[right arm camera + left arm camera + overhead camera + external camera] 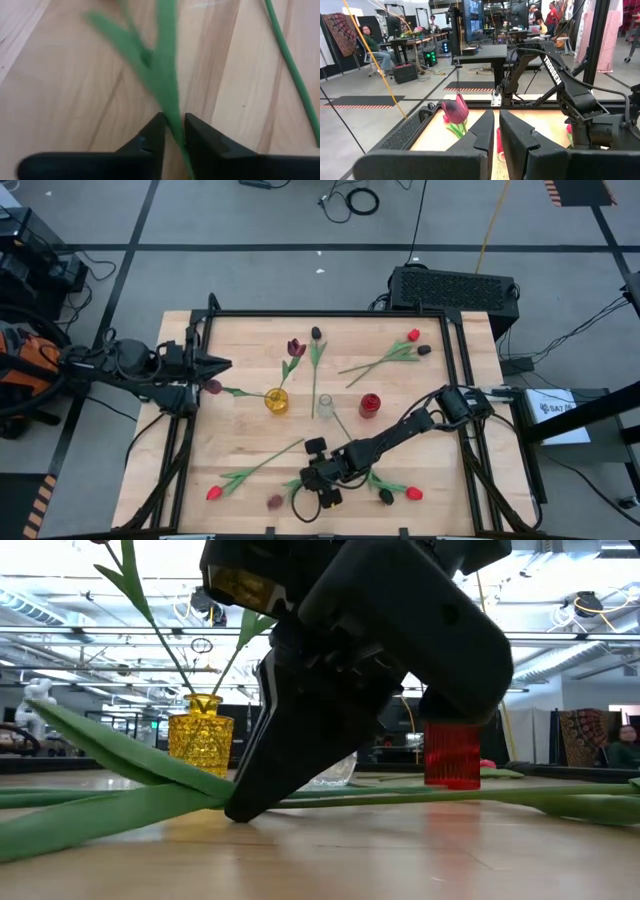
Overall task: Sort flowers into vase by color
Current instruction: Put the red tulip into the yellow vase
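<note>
At the worktop's [400, 395] left edge, the left tool [205, 370], fingers nearly together, is beside a maroon flower [455, 111], its stem in sight. Near the front edge, the right tool [172, 131] pinches a green stem [167, 90], its maroon head beside the gripper.

A robotics lab; open hall with workbenches [415, 40], monitors [472, 20], floor cables [350, 200].

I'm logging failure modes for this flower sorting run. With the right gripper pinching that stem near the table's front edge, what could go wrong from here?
The right gripper pinches only a thin stem, so the flower may slip or twist out when lifted. Other stems lie close by and could be dragged along. The yellow vase, clear vase and red vase stand close together; a long swinging stem could tip one.
</note>
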`<state>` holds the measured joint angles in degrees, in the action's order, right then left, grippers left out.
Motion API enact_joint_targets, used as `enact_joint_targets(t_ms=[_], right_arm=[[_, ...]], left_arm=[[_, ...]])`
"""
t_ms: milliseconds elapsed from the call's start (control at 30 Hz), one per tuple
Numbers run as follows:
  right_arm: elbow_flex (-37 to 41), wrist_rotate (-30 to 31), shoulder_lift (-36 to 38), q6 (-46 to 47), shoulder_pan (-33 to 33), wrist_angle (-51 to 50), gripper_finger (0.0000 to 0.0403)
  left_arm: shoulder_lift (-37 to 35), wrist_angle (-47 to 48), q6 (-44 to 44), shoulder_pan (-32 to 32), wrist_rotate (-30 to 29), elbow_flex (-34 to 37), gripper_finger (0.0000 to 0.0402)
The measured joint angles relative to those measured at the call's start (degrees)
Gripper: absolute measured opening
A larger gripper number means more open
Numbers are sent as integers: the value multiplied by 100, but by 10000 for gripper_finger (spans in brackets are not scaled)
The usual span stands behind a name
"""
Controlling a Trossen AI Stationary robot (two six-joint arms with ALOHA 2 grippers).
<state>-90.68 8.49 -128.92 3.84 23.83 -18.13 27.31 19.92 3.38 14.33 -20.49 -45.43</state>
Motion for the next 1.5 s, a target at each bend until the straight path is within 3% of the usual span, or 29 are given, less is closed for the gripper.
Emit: enact_joint_targets(t_ms=[133,367,700,967,1133,1233,1367,1433,1500], right_arm=[[1,-9,0,-30,2,-2,10],[23,83,369,-264,20,-133,11],[21,96,2107,-606,41,-432,3],[21,600,3392,-1472,271,-374,3],[131,721,4087,-1317,242,-539,3],[625,794,4516,-1158,236,68,3],[1939,803,4966,-859,238,1301,3],[2667,913,5125,-785,238,2359,4],[3354,1180,5192,-892,193,4162,4]], left_arm=[[19,2,0,0,0,0,34],[56,13,23,0,0,0,34],[47,-184,61,0,-94,2,34],[26,-568,201,0,-87,2,34],[43,-569,150,0,202,2,34],[125,-571,-51,0,349,2,34],[265,-588,-151,7,690,2,34],[356,-673,-149,9,808,2,34],[498,-960,-146,7,774,2,34]])
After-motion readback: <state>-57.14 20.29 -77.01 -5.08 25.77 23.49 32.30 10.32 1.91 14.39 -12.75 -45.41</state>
